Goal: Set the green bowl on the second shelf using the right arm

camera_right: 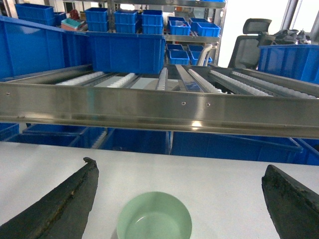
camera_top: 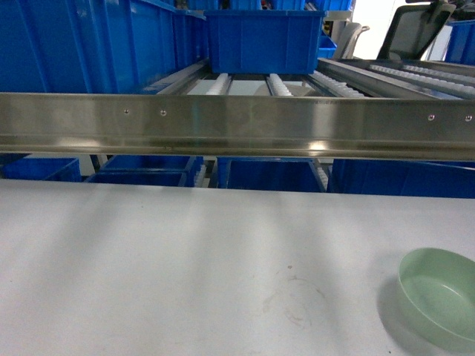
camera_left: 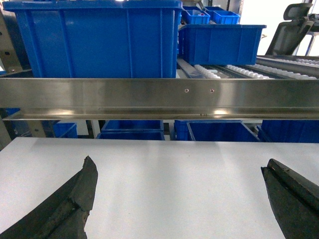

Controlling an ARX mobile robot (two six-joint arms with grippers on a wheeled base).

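Right wrist view: the green bowl (camera_right: 154, 218) sits upright and empty on the white counter (camera_right: 219, 184), between the right gripper (camera_right: 179, 199) fingers (camera_right: 65, 204) and a bit nearer the left-hand one. Nothing touches it yet.
Right fingers: spread wide, holding nothing, one dark pad on each side of the frame with the bowl low in the gap.
Bowl in the head view: the bowl (camera_top: 439, 297) is at the bottom right corner of the counter (camera_top: 185, 259), partly cut off by the frame edge. Neither arm shows up there.
Step in hand: looks to me like the reach-and-grasp hasn't started, so everything is still to do.
How I'd do it: nudge the gripper so the bowl is centred in the gap, come down, and pinch the rim or one wall. It's smooth plastic by the look of it, so a shallow bite could slip.
Watch out for: the steel rail (camera_right: 159, 107) runs right across in front of the fingers, above counter level. I'd lift the bowl clear over that lip before pushing forward onto the roller shelf (camera_right: 149, 79) behind it.
Landing spot: the rollers look bare in front of the blue crate (camera_right: 127, 52), so short of that seems fine.
Left gripper (camera_left: 179, 199): fingers (camera_left: 70, 204) also spread wide, nothing between them, just bare counter.
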